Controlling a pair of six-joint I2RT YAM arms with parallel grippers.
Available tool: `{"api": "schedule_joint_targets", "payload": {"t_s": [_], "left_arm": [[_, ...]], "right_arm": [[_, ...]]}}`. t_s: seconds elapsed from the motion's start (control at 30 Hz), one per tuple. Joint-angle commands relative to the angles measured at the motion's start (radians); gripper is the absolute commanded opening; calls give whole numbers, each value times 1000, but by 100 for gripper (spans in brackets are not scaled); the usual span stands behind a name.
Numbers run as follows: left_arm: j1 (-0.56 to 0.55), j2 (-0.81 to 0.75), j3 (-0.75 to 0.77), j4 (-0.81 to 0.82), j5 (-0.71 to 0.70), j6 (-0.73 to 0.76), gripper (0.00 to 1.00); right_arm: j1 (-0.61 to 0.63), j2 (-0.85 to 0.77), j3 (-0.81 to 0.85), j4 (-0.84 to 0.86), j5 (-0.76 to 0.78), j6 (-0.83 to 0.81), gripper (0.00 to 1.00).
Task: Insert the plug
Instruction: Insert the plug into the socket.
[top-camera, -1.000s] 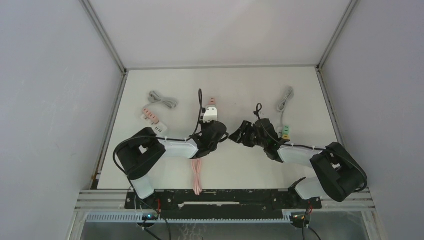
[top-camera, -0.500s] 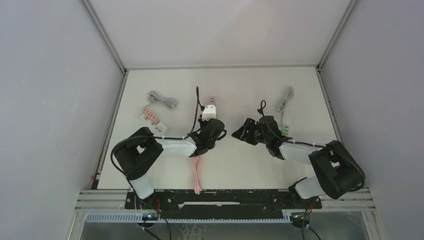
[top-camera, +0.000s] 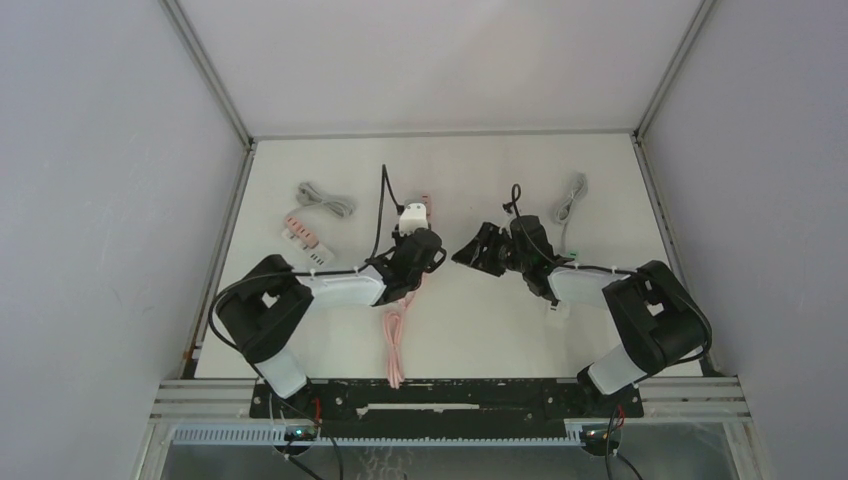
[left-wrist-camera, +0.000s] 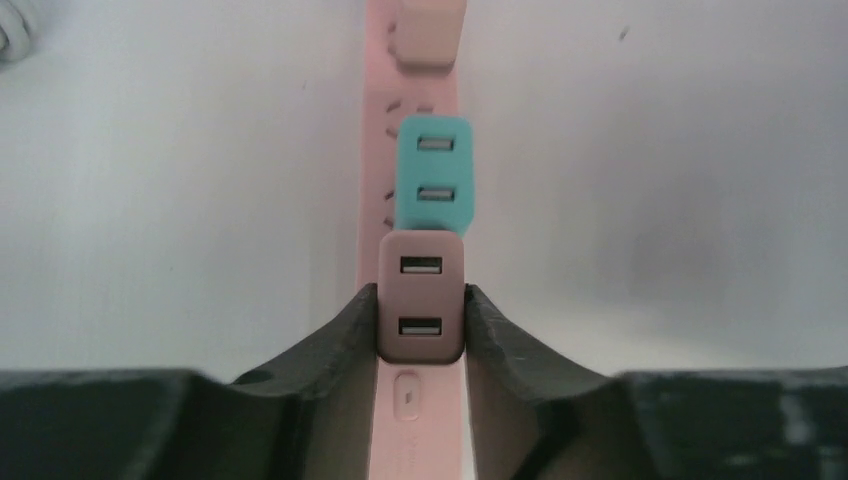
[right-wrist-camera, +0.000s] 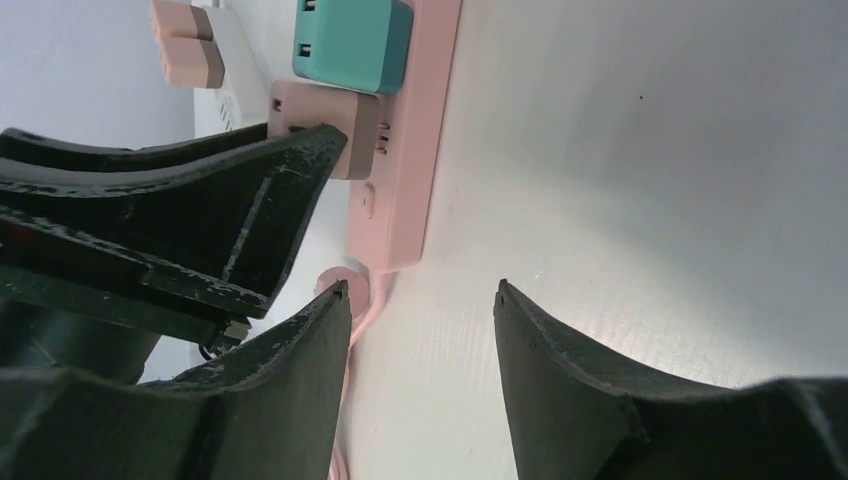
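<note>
1. One shift within the last second, seen from above: right gripper farther up the table (top-camera: 480, 170), left fingers in place, the two still just beside each other.
2. Clamps the pink plug (left-wrist-camera: 421, 295) between the left fingers, a narrow grip on its two sides. Sits on the pink power strip (left-wrist-camera: 412, 420), touching the teal adapter (left-wrist-camera: 435, 170) beyond it.
3. Hangs unloaded on the right: jaws wide, nothing between them, aimed at the cable end of the pink power strip.
4. Looks close to seated. From the right wrist view, plug body just off the strip face, a small gap with prongs showing. Probably calls for a last press rather than fresh alignment.
5. No brand, label or legible writing anywhere. Only twin USB ports on each adapter and a small embossed mark on the strip below the plug, too faint to read.
</note>
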Motion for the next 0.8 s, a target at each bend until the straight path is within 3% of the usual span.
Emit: {"api": "schedule_joint_targets", "payload": {"t_s": [0.0,0.17,0.33,0.77], "left_arm": [[45,26,-11,-322,96,17,44],[48,-21,56,-384,103,27,63],[53,-83,101,-418,122,41,72],[141,-217,135,-476,396,-14,77]], "right_arm": [[-5,2,24,21,-20,-34,62],[-3,4,19,19,-32,-43,62],[-8,-4,15,11,-40,-52,62],[-22,-15,5,10,-62,-67,62]]}}
